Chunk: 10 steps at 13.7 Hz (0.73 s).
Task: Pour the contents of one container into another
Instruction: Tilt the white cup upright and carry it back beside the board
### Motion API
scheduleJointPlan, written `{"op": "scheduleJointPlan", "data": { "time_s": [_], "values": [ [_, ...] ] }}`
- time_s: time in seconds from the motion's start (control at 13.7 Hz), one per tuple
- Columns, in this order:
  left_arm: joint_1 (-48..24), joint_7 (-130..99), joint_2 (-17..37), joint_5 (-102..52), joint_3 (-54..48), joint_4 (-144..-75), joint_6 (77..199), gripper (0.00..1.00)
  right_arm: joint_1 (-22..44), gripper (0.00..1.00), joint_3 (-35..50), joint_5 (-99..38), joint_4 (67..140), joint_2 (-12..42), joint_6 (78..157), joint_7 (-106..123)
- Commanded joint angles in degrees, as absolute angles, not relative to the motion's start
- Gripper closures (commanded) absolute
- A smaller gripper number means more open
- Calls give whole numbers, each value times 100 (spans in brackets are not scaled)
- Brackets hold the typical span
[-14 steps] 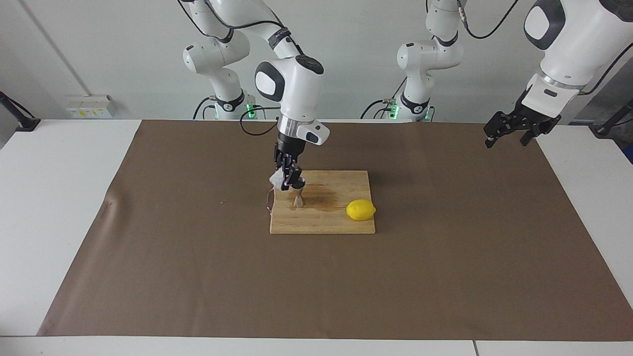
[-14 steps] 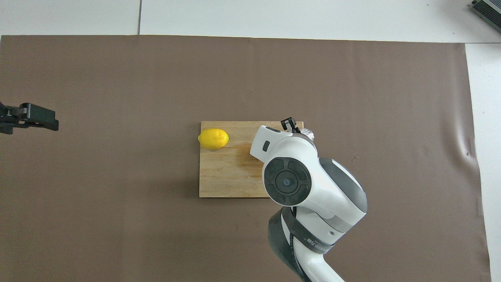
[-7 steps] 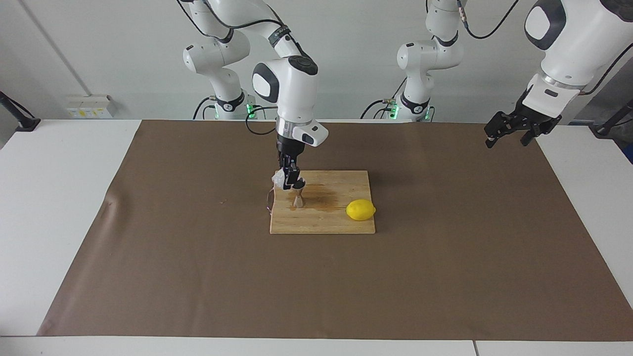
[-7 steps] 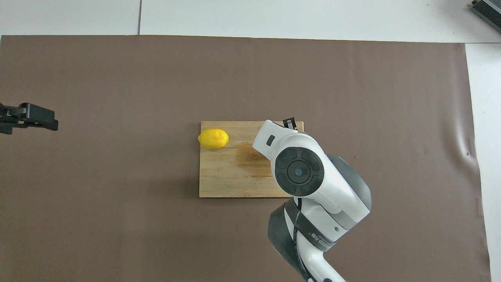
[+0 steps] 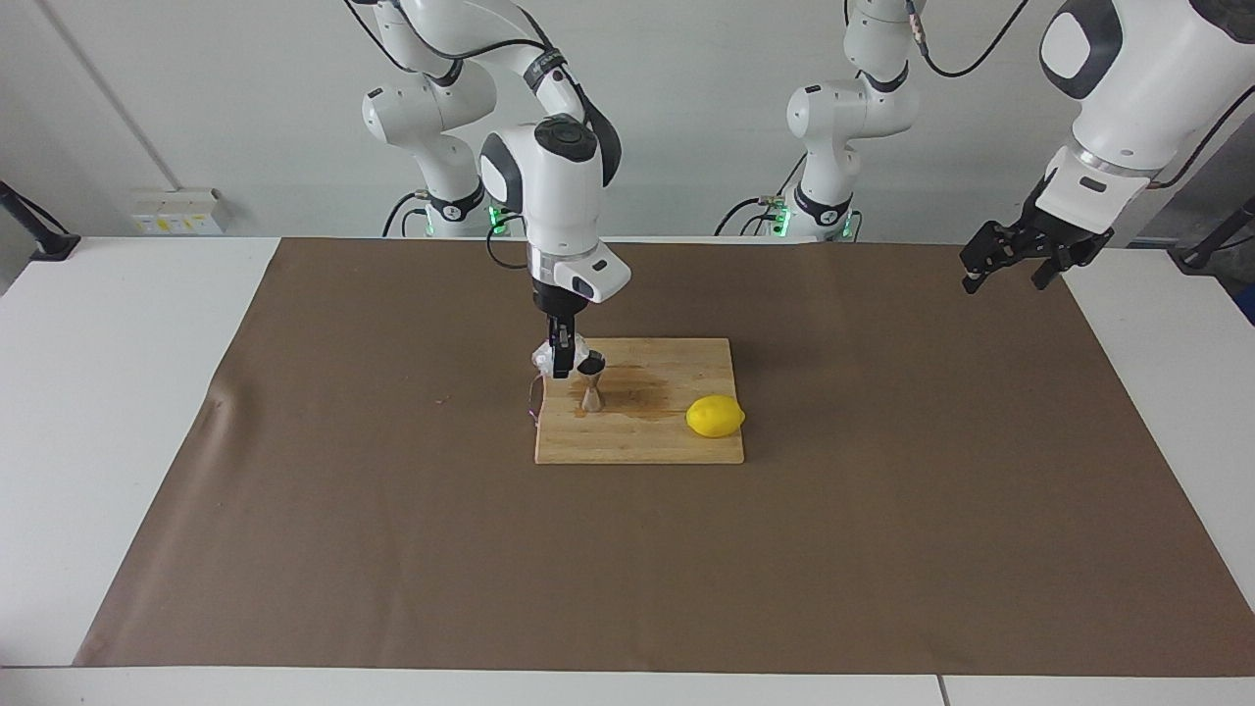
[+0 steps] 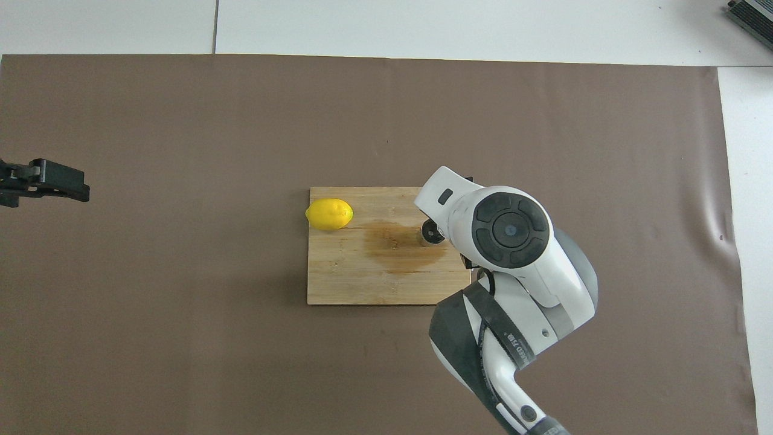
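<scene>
The white bumpy cup [image 5: 542,355] is held in my right gripper [image 5: 560,367], which is shut on it just above the cutting board's corner at the right arm's end. The steel jigger [image 5: 591,384] stands upright on the board right beside the cup, toward the left arm's end. In the overhead view the jigger [image 6: 429,232] peeks out beside my right arm's wrist, which hides the cup and the gripper. My left gripper [image 5: 1003,281] is open and empty, waiting raised over the mat's edge at the left arm's end; it also shows in the overhead view [image 6: 45,183].
A wooden cutting board [image 5: 637,443] lies mid-table on a brown mat [image 5: 392,549]. A yellow lemon [image 5: 715,416] sits on the board's corner toward the left arm's end. A wet stain [image 6: 398,251] darkens the board beside the jigger.
My right arm's wrist has turned, keeping the cup beside the jigger. The jigger now shows from above. The left arm has not moved.
</scene>
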<state>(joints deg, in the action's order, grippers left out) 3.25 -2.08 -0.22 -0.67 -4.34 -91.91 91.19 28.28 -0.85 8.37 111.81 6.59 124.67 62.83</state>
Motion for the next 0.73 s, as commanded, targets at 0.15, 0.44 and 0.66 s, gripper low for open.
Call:
{"op": "scheduleJointPlan", "data": {
  "time_s": [0.15,0.44,0.66],
  "values": [
    [369,-193,-176,35,-475,-9352,9114,0,2418,100,-35,-7,11223,642,12533,6862],
    [369,-193,-176,35,-475,-9352,9114,0,1786,100,-44,-1105,11486,633,12516,7785],
    [369,-193,-176,35,-475,-9352,9114,0,1171,100,-44,-2202,11881,642,12516,8680]
  ]
}}
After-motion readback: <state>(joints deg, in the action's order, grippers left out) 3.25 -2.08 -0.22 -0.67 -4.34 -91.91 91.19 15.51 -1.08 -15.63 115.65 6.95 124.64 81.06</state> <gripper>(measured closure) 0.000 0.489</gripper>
